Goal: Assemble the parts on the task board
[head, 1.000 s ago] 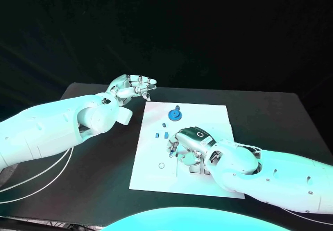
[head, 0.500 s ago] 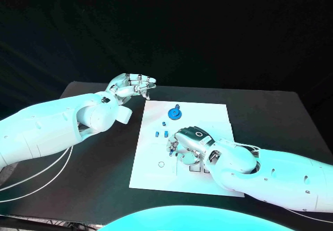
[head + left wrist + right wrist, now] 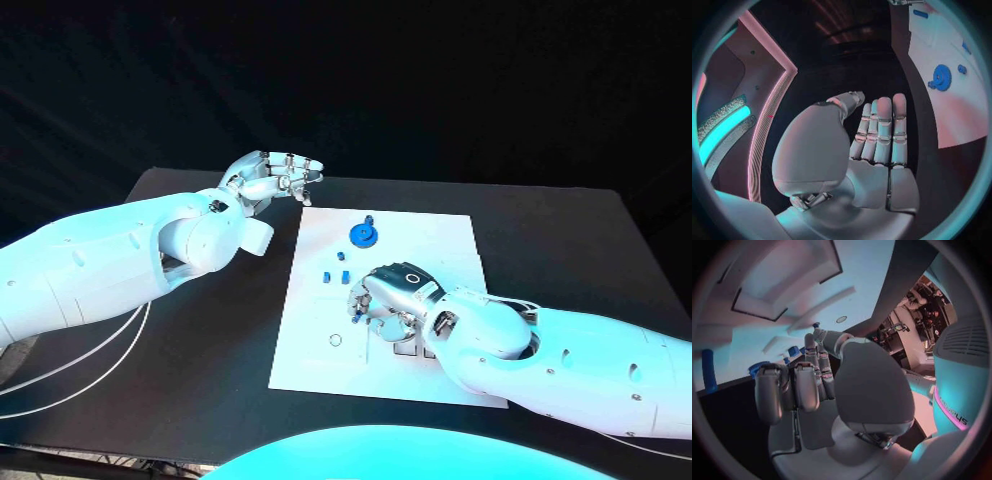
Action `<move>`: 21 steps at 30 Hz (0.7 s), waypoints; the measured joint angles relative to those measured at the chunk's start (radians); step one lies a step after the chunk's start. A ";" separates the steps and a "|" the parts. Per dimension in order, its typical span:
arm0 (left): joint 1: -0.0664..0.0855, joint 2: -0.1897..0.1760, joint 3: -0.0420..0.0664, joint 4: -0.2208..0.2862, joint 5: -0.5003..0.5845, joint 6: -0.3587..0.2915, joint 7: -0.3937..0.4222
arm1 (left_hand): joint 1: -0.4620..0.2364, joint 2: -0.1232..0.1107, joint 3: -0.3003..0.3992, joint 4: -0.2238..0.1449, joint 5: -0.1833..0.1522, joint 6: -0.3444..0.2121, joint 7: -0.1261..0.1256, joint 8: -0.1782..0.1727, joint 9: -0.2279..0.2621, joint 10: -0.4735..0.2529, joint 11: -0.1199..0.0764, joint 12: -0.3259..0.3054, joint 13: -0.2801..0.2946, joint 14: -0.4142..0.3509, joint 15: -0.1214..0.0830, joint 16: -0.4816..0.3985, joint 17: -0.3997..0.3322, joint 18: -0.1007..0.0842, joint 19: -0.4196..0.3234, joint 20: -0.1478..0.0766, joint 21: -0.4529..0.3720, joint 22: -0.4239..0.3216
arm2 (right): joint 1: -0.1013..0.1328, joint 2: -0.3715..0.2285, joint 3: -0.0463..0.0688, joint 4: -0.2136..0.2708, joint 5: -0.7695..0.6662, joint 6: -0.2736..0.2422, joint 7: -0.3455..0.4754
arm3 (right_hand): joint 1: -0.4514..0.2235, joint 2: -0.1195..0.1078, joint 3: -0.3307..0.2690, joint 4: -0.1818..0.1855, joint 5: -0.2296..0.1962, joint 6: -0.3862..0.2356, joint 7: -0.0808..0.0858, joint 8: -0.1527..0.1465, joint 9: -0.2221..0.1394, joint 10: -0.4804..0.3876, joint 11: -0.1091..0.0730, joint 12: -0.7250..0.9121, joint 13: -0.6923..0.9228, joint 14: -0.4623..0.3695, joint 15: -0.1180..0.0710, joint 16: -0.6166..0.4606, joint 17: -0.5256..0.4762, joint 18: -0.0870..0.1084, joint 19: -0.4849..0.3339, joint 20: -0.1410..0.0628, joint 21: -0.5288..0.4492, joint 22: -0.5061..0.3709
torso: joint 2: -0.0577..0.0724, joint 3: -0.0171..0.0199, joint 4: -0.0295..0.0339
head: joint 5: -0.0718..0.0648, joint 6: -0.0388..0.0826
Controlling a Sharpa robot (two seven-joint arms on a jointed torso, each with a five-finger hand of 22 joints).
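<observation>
1. One white task board (image 3: 433,240) lies in the middle of the black tabletop (image 3: 577,240).
2. One round blue gear-like part (image 3: 364,236) sits near the board's far edge, with a small blue peg (image 3: 369,219) just beyond it; the left wrist view shows the same gear (image 3: 942,77).
3. Three small blue parts can be counted between the gear and the right hand: one (image 3: 342,261) alone, and two (image 3: 338,278) side by side. Others may lie under the hand.
4. One ring-shaped mark (image 3: 335,341) shows on the board's near left part.
5. The left hand (image 3: 274,180) hovers just off the board's far left corner, fingers (image 3: 882,130) straight and pressed together, holding nothing.
6. The right hand (image 3: 387,295) is palm-down above the board's middle, fingers (image 3: 795,385) curled. They seem to pinch a small blue part at the fingertips.
7. Dark recesses (image 3: 411,352) beside the right wrist are partly covered.
</observation>
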State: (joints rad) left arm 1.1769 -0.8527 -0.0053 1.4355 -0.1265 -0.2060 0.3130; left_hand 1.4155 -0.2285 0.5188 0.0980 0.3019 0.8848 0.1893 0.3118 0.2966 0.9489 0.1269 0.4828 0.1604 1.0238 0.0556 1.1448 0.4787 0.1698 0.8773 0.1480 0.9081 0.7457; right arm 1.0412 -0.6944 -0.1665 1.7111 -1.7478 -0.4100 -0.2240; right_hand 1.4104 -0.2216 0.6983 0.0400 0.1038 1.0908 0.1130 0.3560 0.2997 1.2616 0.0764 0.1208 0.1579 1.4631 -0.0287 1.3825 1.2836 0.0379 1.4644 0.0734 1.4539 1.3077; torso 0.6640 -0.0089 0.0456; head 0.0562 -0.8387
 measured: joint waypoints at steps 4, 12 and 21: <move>0.000 -0.001 0.000 0.000 0.000 0.000 -0.001 | 0.000 0.000 0.000 0.000 0.000 0.000 0.000 0.000 0.000 0.000 0.000 0.000 0.000 0.000 0.000 0.000 0.000 0.000 0.000 0.000 0.000 0.000 | -0.001 0.004 0.000 -0.003 -0.003 0.006 -0.003 | -0.001 -0.001 0.003 -0.003 -0.001 0.000 0.000 0.000 0.000 0.003 -0.003 -0.002 0.000 0.000 0.000 0.000 0.000 0.000 0.000 0.000 0.000 0.000 | 0.000 0.0000 0.0000 | 0.000 0.000; 0.000 -0.003 0.000 0.001 0.000 0.000 -0.002 | 0.000 0.000 0.000 0.000 0.000 0.000 0.000 0.000 0.000 0.000 0.000 0.000 0.000 0.000 0.000 0.000 0.000 0.000 0.000 0.000 0.000 0.000 | -0.002 0.012 -0.001 -0.009 -0.011 0.018 -0.010 | -0.005 0.001 0.003 -0.003 -0.002 0.000 0.000 0.000 0.000 0.003 -0.003 -0.002 0.000 0.000 0.000 0.000 0.000 0.000 0.000 0.000 0.000 0.000 | 0.000 -0.0002 -0.0002 | -0.001 -0.002; 0.000 -0.003 0.000 0.001 0.000 0.000 -0.004 | 0.000 0.000 0.000 0.000 0.000 -0.004 0.003 0.000 0.000 0.000 0.000 0.000 0.000 -0.004 -0.004 0.000 -0.001 0.000 0.000 0.000 0.000 -0.001 | -0.001 0.017 -0.001 -0.008 -0.023 0.034 -0.016 | -0.029 0.001 -0.006 -0.011 -0.002 0.000 0.000 -0.001 0.005 0.013 -0.013 -0.008 0.000 0.001 0.001 0.000 -0.007 0.000 0.000 0.000 -0.009 0.000 | -0.001 -0.0005 -0.0003 | -0.002 -0.004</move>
State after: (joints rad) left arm 1.1769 -0.8562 -0.0054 1.4365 -0.1265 -0.2057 0.3089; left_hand 1.4155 -0.2285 0.5188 0.0980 0.3019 0.8812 0.1927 0.3118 0.2966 0.9489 0.1268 0.4828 0.1603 1.0202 0.0520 1.1448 0.4775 0.1698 0.8773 0.1480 0.9081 0.7448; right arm 1.0398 -0.6774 -0.1679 1.7034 -1.7704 -0.3755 -0.2395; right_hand 1.3813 -0.2209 0.6925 0.0285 0.1018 1.0905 0.1129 0.3546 0.3044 1.2743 0.0638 0.1129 0.1577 1.4637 -0.0281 1.3825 1.2771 0.0379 1.4644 0.0734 1.4445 1.3075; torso 0.6634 -0.0094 0.0453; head 0.0540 -0.8423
